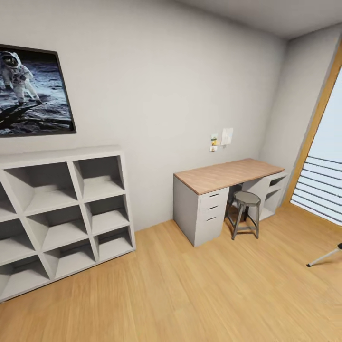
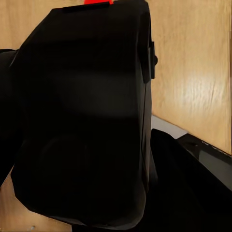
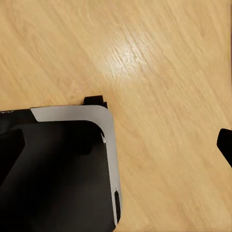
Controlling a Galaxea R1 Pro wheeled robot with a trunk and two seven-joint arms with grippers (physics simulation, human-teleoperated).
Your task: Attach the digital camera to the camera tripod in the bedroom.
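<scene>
Pale grey walls [image 1: 180, 80] and a light plank floor [image 1: 199, 294] mark the bedroom, with the grey cube shelf [image 1: 61, 213] on the robot's left and the wood tabletop [image 1: 228, 174] with a stool [image 1: 245, 213] ahead. One leg of the camera tripod [image 1: 326, 256] pokes in at the far right edge, well apart from the robot. The digital camera [image 2: 87, 125] looms close in the left wrist view, red button [image 2: 98, 2] at its top, apparently carried by the left fingers, though their grip is hidden. Whether the right fingers are clenched or released, I cannot tell. Turning or rolling towards the tripod could knock that leg, or jolt the camera loose.
</scene>
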